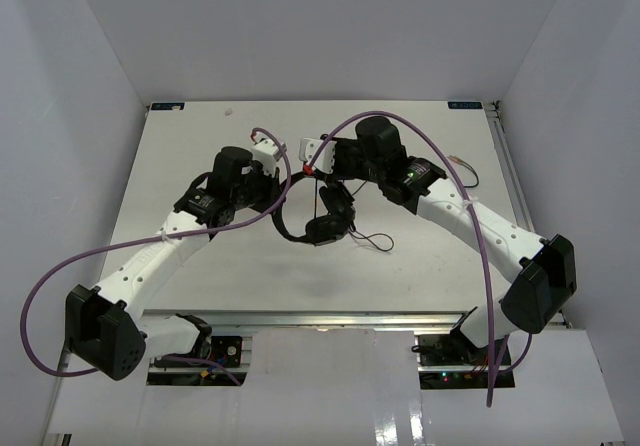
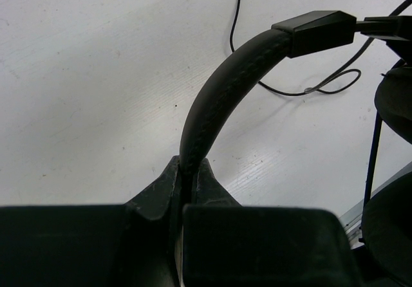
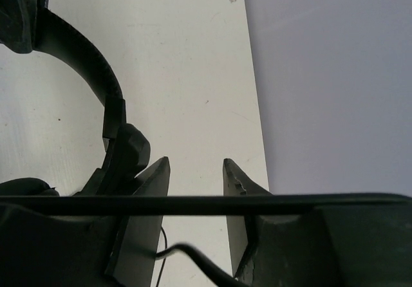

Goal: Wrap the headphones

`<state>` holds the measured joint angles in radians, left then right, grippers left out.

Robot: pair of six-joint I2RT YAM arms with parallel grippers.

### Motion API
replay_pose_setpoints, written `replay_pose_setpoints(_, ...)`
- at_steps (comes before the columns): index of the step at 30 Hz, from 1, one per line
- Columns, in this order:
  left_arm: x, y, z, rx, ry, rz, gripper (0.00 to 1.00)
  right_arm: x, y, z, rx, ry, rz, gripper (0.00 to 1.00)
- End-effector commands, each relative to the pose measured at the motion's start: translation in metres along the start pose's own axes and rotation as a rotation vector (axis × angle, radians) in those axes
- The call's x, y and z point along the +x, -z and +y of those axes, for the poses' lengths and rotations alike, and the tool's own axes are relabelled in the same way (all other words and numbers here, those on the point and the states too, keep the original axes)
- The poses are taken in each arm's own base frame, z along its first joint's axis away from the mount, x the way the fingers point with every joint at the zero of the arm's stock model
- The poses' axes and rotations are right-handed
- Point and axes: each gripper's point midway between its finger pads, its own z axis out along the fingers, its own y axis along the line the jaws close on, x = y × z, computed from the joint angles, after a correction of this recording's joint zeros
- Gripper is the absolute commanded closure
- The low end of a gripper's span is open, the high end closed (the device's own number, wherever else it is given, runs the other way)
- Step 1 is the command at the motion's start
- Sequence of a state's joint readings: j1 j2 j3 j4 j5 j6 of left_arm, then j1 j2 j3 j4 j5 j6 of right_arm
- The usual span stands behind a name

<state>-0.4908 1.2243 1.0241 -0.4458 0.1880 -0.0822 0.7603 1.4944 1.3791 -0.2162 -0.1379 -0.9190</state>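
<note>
Gripping the headphones [image 1: 322,224] near the middle of the table [image 1: 200,136], so here's where I'm at. My left gripper [image 2: 188,174] is clenched on the headband [image 2: 219,87], which arches off toward 1 o'clock in my left wrist view. My right gripper [image 3: 196,171] is partly open with nothing between the fingers. From above it sits at about 12 o'clock of the earcups [image 1: 325,230].

The cord [image 1: 372,239] is my worry. It lies in a slack loop at 3 o'clock of the earcups, and a bit of it curls right under my right fingers. A dark line also runs across that wrist view, and I can't tell if it's cord or part of me.

My guess at what goes wrong:
- The pinch on that thin band is narrow, so a hard tug on the cord could swivel the whole thing out of my left jaws.
- The loose loop could snag on an earcup mid-wrap.
- My right could close on air, because the cord is skinny.
</note>
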Motion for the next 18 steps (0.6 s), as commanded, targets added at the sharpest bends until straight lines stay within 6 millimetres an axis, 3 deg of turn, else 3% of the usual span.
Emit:
replay_pose_setpoints(1,0.001,0.013,-0.021,0.103,-0.082,0.004,1.00,-0.037,0.020,-0.063,0.181,-0.018,-0.123,0.49)
replay_pose_setpoints(6,0.003,0.012,-0.023,0.113,-0.072,0.012,1.00,-0.042,0.024,-0.058,0.147,-0.062,-0.170,0.37)
replay_pose_setpoints(18,-0.004,0.019,-0.033,0.161,-0.074,0.000,1.00,-0.043,0.017,-0.053,0.073,-0.168,-0.224,0.36)
